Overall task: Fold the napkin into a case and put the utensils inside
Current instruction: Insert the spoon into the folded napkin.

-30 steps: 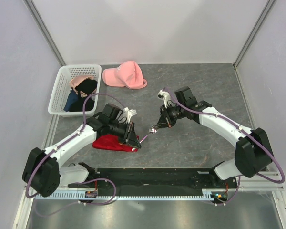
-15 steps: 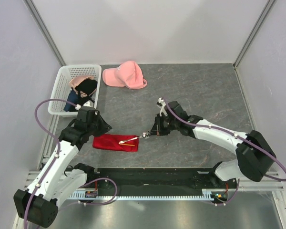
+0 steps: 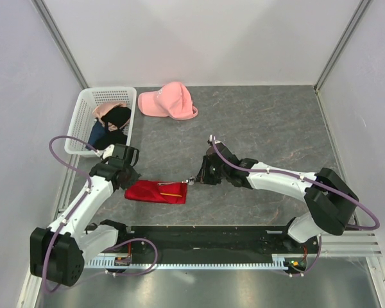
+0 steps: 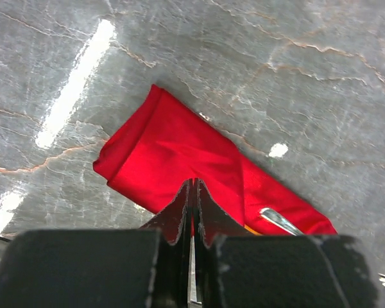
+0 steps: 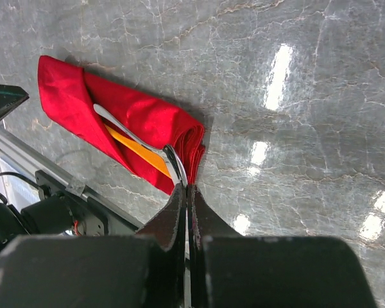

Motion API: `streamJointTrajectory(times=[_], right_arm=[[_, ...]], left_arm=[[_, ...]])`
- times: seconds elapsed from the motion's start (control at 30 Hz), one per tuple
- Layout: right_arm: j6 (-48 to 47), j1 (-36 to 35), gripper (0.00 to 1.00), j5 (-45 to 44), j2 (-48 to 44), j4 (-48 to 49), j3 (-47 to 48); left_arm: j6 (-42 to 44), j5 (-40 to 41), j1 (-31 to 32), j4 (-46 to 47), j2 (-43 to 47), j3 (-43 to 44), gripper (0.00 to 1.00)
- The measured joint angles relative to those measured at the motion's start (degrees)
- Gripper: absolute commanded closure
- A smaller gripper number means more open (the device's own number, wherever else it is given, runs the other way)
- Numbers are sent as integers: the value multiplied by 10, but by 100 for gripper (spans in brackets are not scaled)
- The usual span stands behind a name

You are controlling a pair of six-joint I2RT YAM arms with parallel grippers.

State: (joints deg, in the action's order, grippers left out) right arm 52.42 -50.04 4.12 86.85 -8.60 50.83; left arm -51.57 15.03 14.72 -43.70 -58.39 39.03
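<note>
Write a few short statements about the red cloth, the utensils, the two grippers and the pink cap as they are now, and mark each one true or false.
1. The napkin lies folded on the table, between the two arms. True.
2. The left gripper is wide open. False: its fingers are pressed together and hold nothing.
3. The orange utensil lies along the napkin, touching it. True.
4. The pink cap sits inside the basket. False: it lies on the table, to the right of the basket.
5. The right gripper holds nothing. False: it is closed on the end of the silver utensil, which reaches over the napkin.
</note>
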Motion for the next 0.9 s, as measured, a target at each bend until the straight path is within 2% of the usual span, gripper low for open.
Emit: streamJointTrajectory(times=[0.37, 0.9], right_arm=[[4, -11, 100, -8, 29, 16, 11], [23, -28, 100, -14, 77, 52, 26]], left_arm=[[-1, 17, -42, 31, -19, -18, 98], [-14, 25, -48, 61, -40, -61, 98]])
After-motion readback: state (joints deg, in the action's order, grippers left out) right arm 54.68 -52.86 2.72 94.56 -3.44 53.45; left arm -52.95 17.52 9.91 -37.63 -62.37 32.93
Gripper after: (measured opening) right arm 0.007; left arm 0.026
